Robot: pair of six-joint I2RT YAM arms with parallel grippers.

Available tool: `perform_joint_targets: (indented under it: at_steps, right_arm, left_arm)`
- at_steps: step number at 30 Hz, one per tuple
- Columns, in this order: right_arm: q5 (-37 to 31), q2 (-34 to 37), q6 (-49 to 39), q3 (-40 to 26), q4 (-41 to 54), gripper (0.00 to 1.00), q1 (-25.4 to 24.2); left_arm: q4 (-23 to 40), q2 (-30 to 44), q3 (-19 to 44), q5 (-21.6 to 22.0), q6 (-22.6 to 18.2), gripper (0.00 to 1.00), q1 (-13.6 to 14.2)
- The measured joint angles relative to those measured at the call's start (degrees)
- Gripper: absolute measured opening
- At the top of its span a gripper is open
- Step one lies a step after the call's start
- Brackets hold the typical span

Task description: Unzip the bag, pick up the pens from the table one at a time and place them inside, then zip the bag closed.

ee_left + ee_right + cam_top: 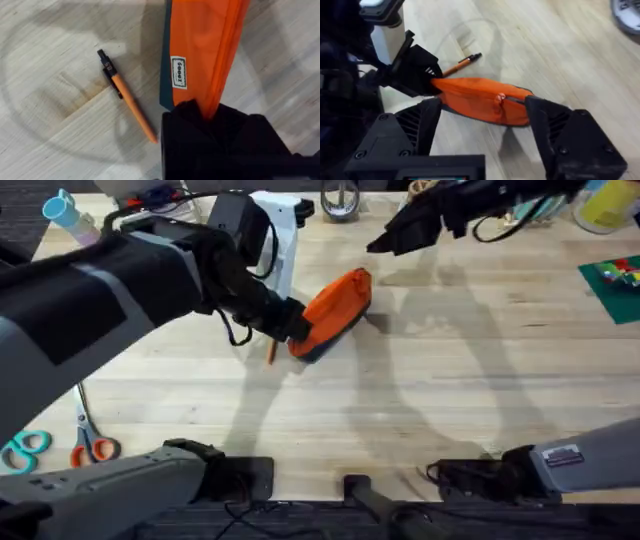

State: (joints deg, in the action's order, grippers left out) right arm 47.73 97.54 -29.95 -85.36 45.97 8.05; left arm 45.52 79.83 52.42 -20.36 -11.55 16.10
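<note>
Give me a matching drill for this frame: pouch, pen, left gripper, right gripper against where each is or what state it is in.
Things:
1. orange pencil pouch
2. orange pen
3. left gripper
4. right gripper

States:
A. jaws open, raised above the pouch
B. lying flat on the table, beside the pouch
C. clamped on one end of the pouch
D. held at one end, zipper pull at the other

Pairs: 1-D, 2-B, 3-C, 4-A
</note>
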Motion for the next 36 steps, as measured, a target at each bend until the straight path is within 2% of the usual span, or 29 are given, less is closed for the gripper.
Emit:
perform_joint_targets:
  at_steps: [10,18,36]
  right_arm:
    - [-9.68,-7.61,0.46,0.00,9.94,0.997,0.00]
    - [-16.96,-9.07,3.12,0.00,15.59,0.997,0.09]
    - [-19.59,-9.03,4.04,0.00,15.61,0.997,0.63]
  left_arm:
    - [-0.02,0.00,0.00,0.00,0.02,0.042,0.00]
    - [-0.02,-0.01,0.00,0.00,0.02,0.042,0.00]
    - [-0.02,0.00,0.00,0.00,0.02,0.042,0.00]
